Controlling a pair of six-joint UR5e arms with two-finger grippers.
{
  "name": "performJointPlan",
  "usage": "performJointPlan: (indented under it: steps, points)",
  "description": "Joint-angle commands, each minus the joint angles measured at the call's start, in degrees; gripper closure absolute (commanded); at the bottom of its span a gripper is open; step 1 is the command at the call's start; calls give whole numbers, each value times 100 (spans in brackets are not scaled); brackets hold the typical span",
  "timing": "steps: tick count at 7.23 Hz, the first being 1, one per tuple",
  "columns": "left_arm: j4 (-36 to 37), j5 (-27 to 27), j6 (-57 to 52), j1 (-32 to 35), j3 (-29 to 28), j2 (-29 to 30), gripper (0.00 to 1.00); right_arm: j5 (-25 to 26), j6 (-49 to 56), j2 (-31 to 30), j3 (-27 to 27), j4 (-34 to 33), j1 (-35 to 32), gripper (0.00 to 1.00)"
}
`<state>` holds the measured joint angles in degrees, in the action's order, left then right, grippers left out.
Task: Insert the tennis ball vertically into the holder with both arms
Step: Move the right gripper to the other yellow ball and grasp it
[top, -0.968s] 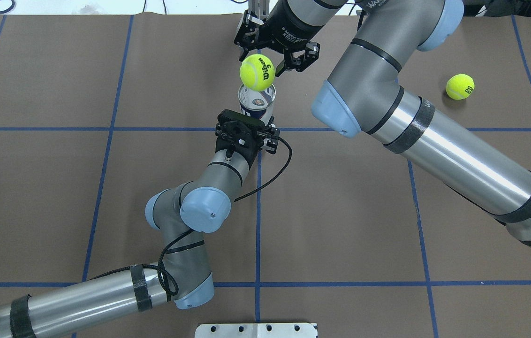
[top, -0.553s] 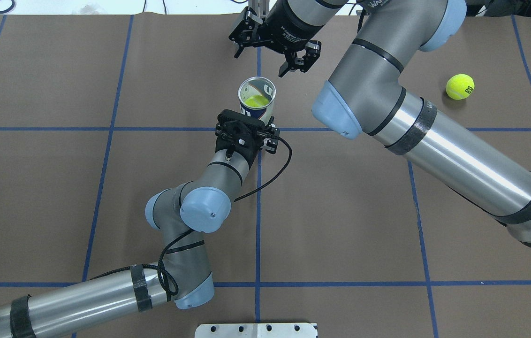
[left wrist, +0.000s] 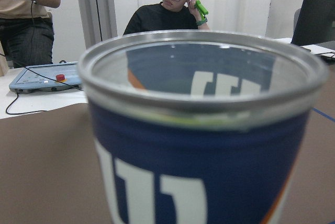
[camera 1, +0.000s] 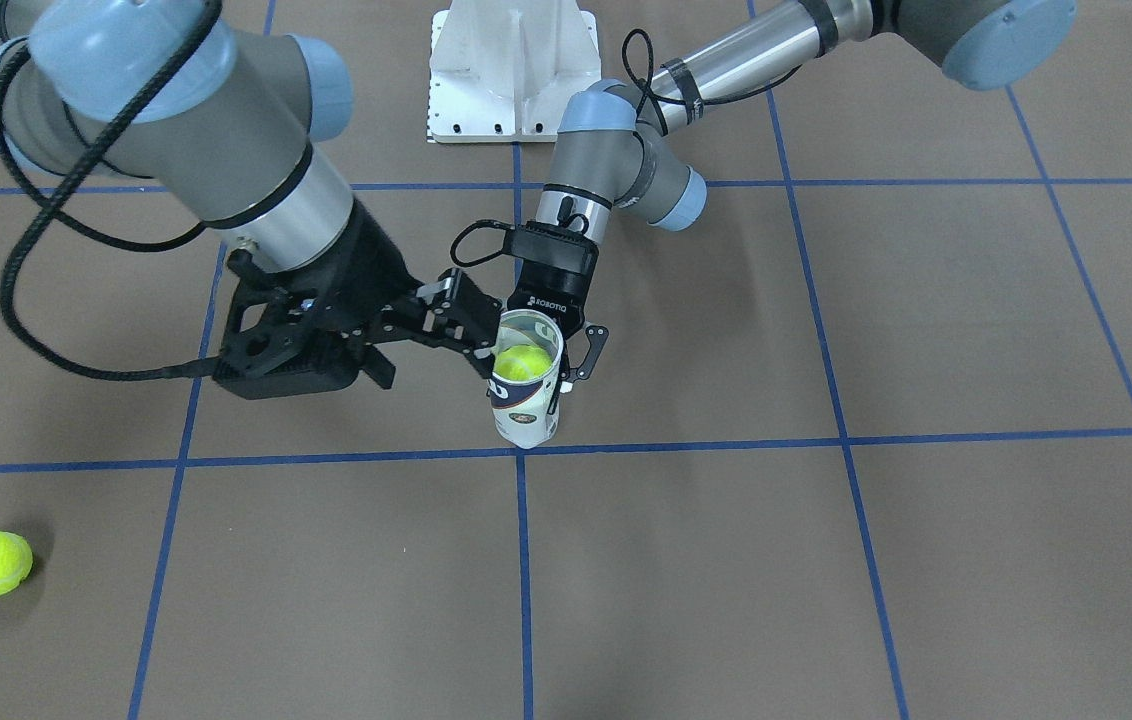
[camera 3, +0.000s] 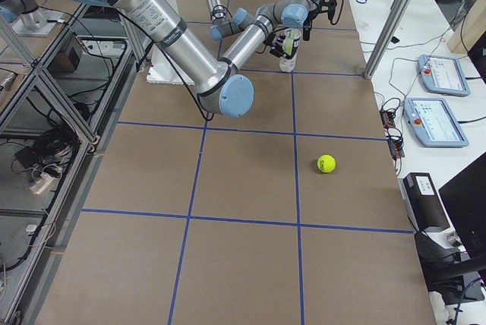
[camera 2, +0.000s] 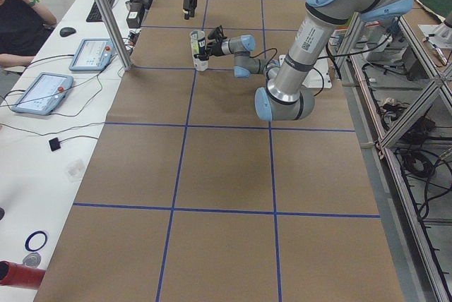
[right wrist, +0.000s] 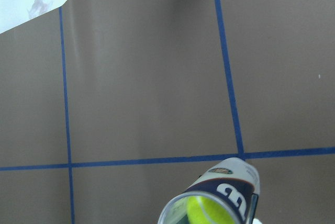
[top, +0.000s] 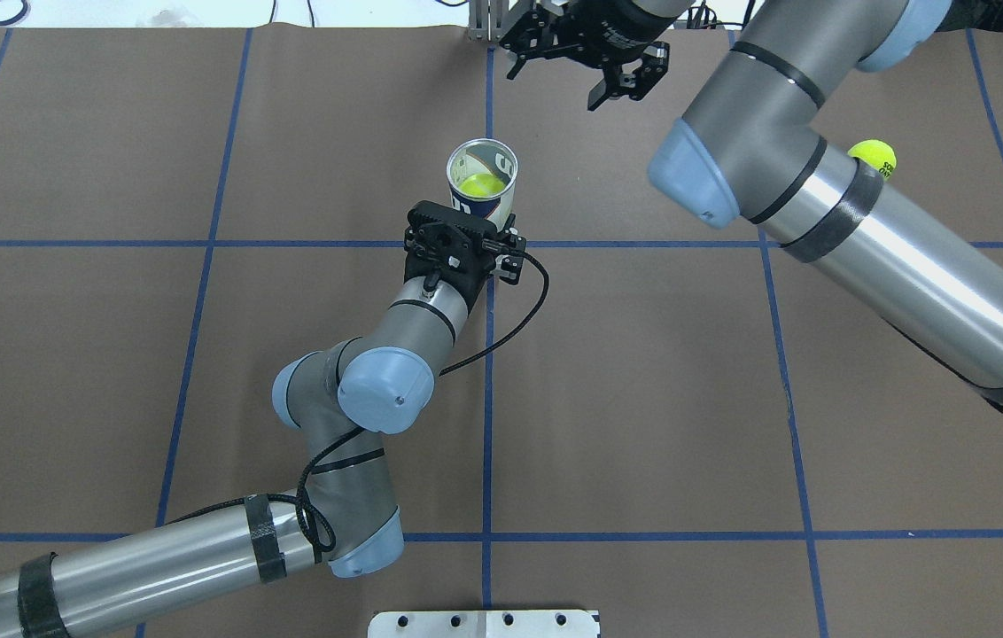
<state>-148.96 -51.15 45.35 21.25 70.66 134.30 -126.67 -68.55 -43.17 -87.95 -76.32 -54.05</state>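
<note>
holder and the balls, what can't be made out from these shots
- How deep the ball sits in the holder: front-facing and overhead views show only its top; the wall hides the rest.
- The second ball: overhead view, the right arm covers part of it.
- Where the left gripper touches the holder: overhead view, its own body hides the fingertips.
- The holder's base: left wrist view, cut off by the bottom edge.
</note>
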Motion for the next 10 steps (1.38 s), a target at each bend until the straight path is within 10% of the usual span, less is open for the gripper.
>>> performJointPlan:
  steps: [1,5,7,10]
  points:
    - [-1,0,0,20,0,0,31,2,1967,-577,399,-6,-744,0]
    - [-1,-9,-8,28,9,9,31,-50,5171,-1886,1347,823,-1616,0]
    - [8,-9,-9,28,9,9,31,11,5203,-1889,2559,2221,-1591,0]
    - [25,-35,-35,107,9,9,27,28,5177,-1932,2634,2235,-1530,0]
